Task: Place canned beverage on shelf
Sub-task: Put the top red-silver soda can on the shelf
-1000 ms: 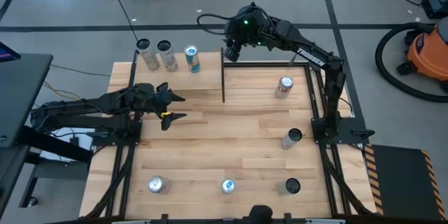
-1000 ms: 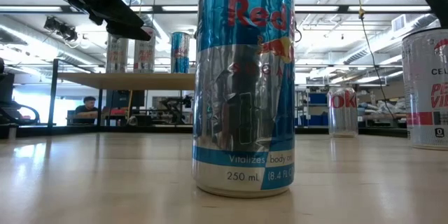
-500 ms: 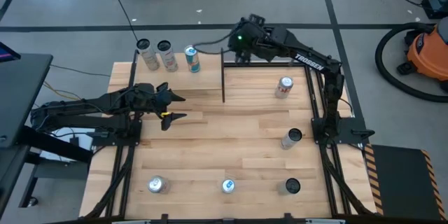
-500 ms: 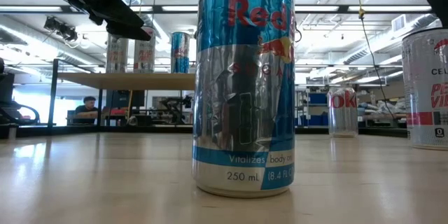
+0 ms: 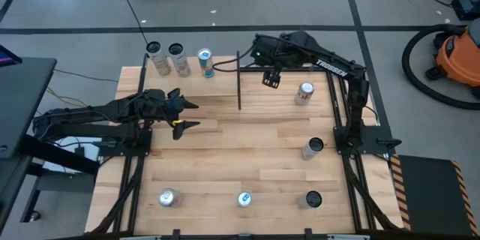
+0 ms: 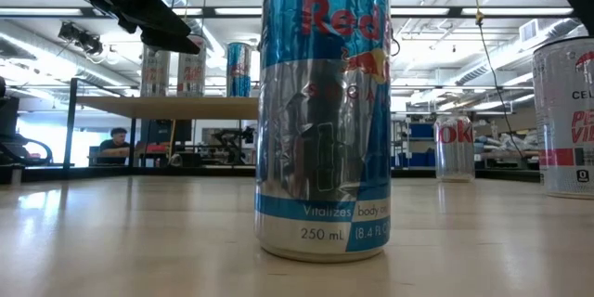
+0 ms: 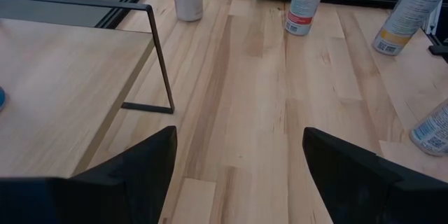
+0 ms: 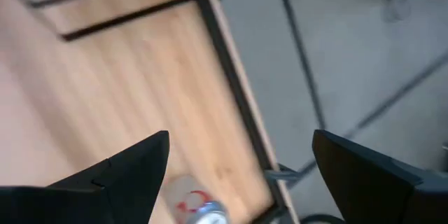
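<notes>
The shelf (image 5: 196,90) stands at the table's far left, a pale-wood panel edged with black rods. Three cans stand upright on it: two silver ones (image 5: 159,58) (image 5: 180,59) and a blue-and-white one (image 5: 205,63). My right gripper (image 5: 271,79) hangs open above the table just right of the shelf. It points steeply down, with a red-and-white can (image 5: 304,94) to its right and nothing between its fingers (image 8: 119,175). My left gripper (image 5: 186,115) stands open at the shelf's near edge, also with nothing in it.
More cans stand on the table: one at the right (image 5: 313,148) and three along the near edge (image 5: 167,198) (image 5: 244,199) (image 5: 313,199). The near-middle one (image 6: 325,111) fills the low view. Bare planks lie between the shelf and the near row.
My right gripper has swung from over the shelf's far right corner toward the table's right and near edge. It has sunk a little, tipped steeply downward and opened. The cans have not moved.
</notes>
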Controlling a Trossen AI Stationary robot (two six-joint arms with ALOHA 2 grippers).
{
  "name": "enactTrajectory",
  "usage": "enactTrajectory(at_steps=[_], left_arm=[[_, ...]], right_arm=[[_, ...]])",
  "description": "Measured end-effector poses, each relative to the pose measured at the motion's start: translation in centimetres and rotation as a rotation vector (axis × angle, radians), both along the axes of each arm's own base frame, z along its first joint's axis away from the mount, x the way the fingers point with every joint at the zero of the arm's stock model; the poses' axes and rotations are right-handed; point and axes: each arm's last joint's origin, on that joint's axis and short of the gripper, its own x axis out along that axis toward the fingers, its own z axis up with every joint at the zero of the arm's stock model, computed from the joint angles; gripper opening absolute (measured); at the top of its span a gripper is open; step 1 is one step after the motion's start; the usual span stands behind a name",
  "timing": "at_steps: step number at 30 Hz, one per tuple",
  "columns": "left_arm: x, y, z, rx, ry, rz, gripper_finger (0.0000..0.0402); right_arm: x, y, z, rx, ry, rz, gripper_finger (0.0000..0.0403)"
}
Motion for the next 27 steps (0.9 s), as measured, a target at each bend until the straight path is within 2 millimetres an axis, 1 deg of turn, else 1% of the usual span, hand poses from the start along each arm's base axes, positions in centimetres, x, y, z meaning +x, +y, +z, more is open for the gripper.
enactTrajectory(at_steps=[5, 10, 12, 14, 17, 22, 27], left_arm=[[0.0, 0.0, 0.0, -0.018, 0.000, 0.009, 0.0311], [-0.2, 0.0, -0.3, -0.043, 0.031, 0.017, 0.0311], [-0.2, -0.1, -0.5, -0.051, 0.047, 0.019, 0.0311], [-0.3, -0.2, -0.6, -0.059, 0.057, 0.016, 0.0311], [-0.2, -0.6, -0.6, -0.073, 0.055, 0.000, 0.0311], [0.0, -1.3, -0.4, -0.069, 0.039, -0.047, 0.0311], [0.2, -1.7, -0.1, -0.064, 0.011, -0.070, 0.0311]], right_arm=[[-0.3, 0.0, 0.3, 0.025, -0.029, -0.016, 0.0362], [-1.9, -0.8, 1.4, 0.089, -0.097, -0.036, 0.0362], [-2.9, -1.0, 1.8, 0.093, -0.111, -0.059, 0.0362], [-4.4, -1.2, 2.1, 0.091, -0.117, -0.083, 0.0362], [-6.6, -1.2, 2.2, 0.096, -0.114, -0.132, 0.0362], [-9.8, -0.7, 1.6, 0.129, -0.125, -0.203, 0.0362], [-11.7, -0.5, 0.1, 0.201, -0.152, -0.261, 0.0362]])
